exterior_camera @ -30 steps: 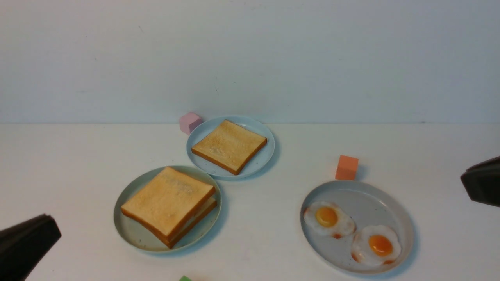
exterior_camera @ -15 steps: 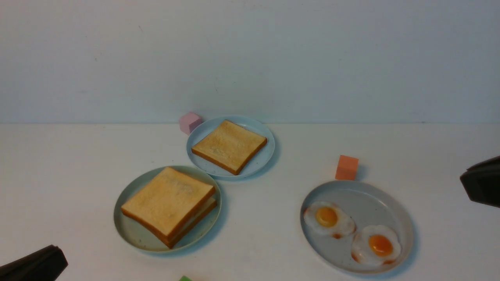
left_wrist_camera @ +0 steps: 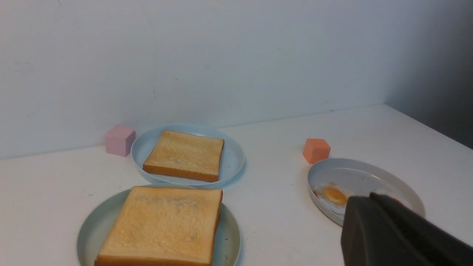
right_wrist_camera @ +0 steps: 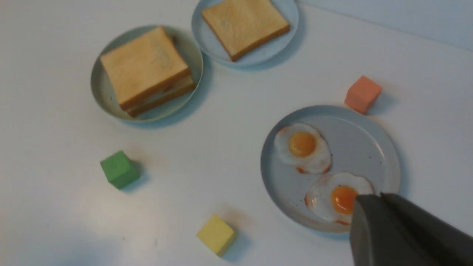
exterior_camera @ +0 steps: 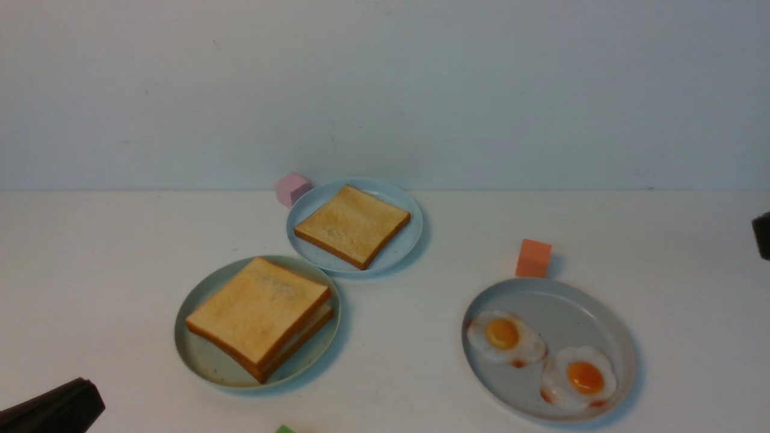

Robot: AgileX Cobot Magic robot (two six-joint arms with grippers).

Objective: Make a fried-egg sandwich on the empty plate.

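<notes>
The fried-egg sandwich lies on the round pale mint-green plate, left of centre. It is two golden toast slices stacked, with a pale layer showing between them at the right edge. The right wrist view also takes in the sandwich. My left gripper sits low at the bottom left corner, apart from the plate; in its wrist view the left gripper is shut with nothing in it. At the far right edge only a sliver of my right gripper shows. From the wrist, the right gripper is shut and empty above the egg plate's near rim.
A single toast slice lies on a smaller bluish plate behind the sandwich. A wide grey plate at the right holds two fried eggs. Loose cubes: pink, orange, green, yellow.
My left gripper has dropped lower into the bottom left corner. My right gripper has pulled back to the right and upward, almost leaving the front view. Plates and food have not moved.
</notes>
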